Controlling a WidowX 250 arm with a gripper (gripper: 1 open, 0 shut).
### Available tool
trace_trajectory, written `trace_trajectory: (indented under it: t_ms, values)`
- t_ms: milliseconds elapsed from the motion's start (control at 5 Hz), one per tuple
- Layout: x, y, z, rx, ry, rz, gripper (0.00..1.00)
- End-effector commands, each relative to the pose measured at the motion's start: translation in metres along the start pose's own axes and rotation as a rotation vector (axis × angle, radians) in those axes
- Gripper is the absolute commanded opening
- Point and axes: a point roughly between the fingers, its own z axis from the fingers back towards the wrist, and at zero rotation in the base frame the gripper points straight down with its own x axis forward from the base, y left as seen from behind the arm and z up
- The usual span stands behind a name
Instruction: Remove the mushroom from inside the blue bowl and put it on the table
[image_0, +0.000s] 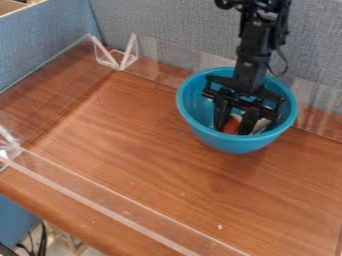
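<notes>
The blue bowl (201, 125) stands on the brown wooden table (120, 150) at the back right. My black gripper (242, 124) reaches straight down into the bowl. Its fingers are closed around the small mushroom (237, 125), whose orange-red cap shows between them with a bit of cream stem beside it. The mushroom is still low inside the bowl, partly hidden by the fingers.
Low clear plastic walls (80, 205) edge the table at the front, left and back. A clear triangular bracket (118, 52) stands at the back left corner. A blue fabric panel (160, 25) rises behind the table.
</notes>
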Motion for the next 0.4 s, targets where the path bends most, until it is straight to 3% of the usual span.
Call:
trace_trajectory:
  t_ms: [0, 200]
  values:
    - [-0.0005, 0.0076, 0.0276, -0.009, -0.084, 0.011, 0.00]
    - [-0.0049, 0.0095, 0.0241, -0.007, -0.083, -0.006, 0.00]
